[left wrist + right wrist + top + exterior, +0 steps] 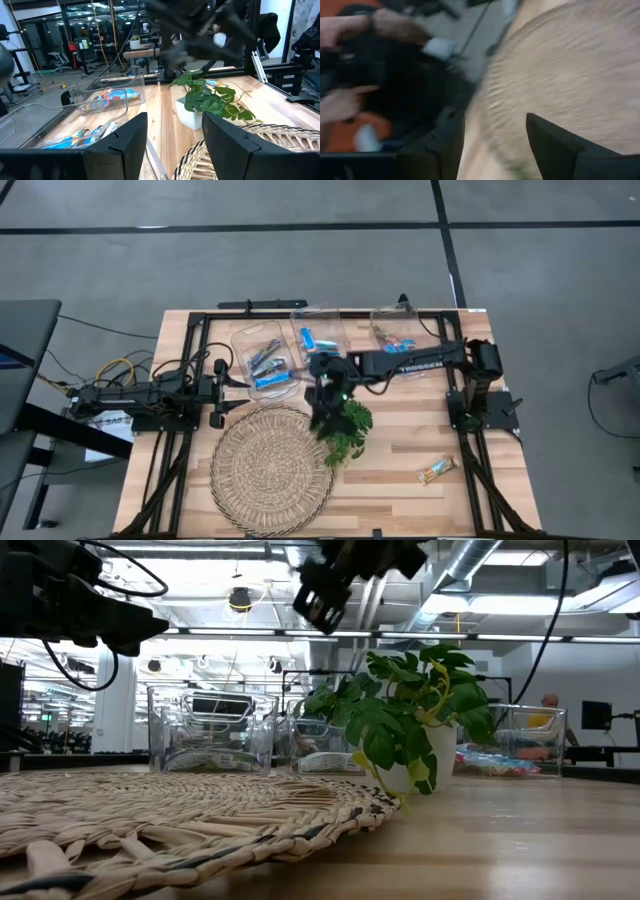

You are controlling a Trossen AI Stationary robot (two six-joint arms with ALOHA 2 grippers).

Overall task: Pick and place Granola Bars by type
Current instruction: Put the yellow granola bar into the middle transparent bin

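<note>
Right claw hangs above the table between the mat and the plant — fingers apart, nothing held. Left claw waits beside the left bin, open and empty too. Bars: blue ones in left bin, a few blue in middle bin, multicoloured ones in right bin — one tan bar loose near my base.

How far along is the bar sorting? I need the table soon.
Mostly done: bars lie in the three clear bins, left, middle and right. In hand: nothing; the right gripper hangs empty over the woven mat, beside the plant. Left: one tan bar on the table. The left gripper waits.
</note>
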